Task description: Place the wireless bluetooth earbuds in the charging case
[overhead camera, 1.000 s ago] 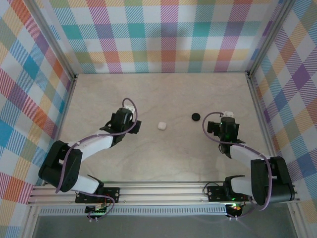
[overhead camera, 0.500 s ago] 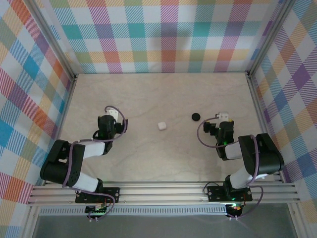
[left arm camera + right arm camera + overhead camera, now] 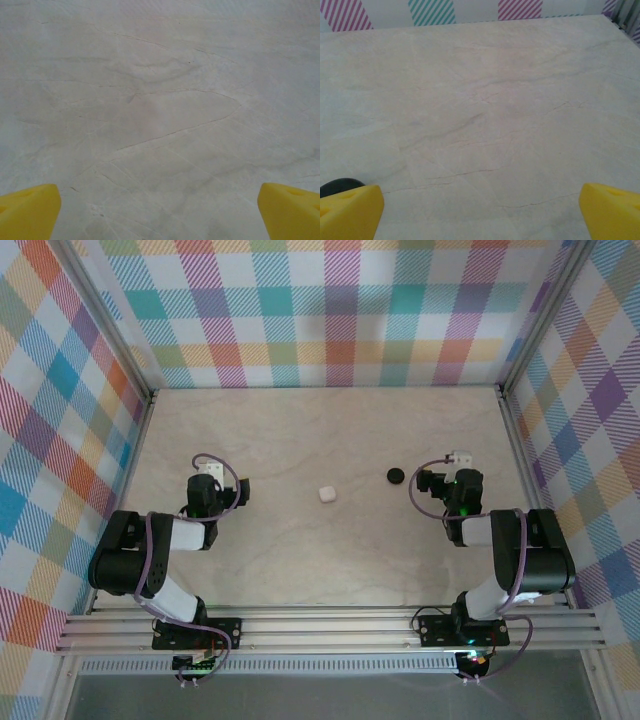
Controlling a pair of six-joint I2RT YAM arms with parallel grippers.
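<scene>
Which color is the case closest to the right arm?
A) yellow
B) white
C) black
C: the black case lies close by the right arm, while the white case sits farther off, between the two arms.

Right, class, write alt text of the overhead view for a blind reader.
A small white case and a round black case sit apart on a marble-look table, between two folded robot arms whose left tool and right tool are open.

High overhead view; two close wrist views, shared table [image 3: 330, 550]
</scene>
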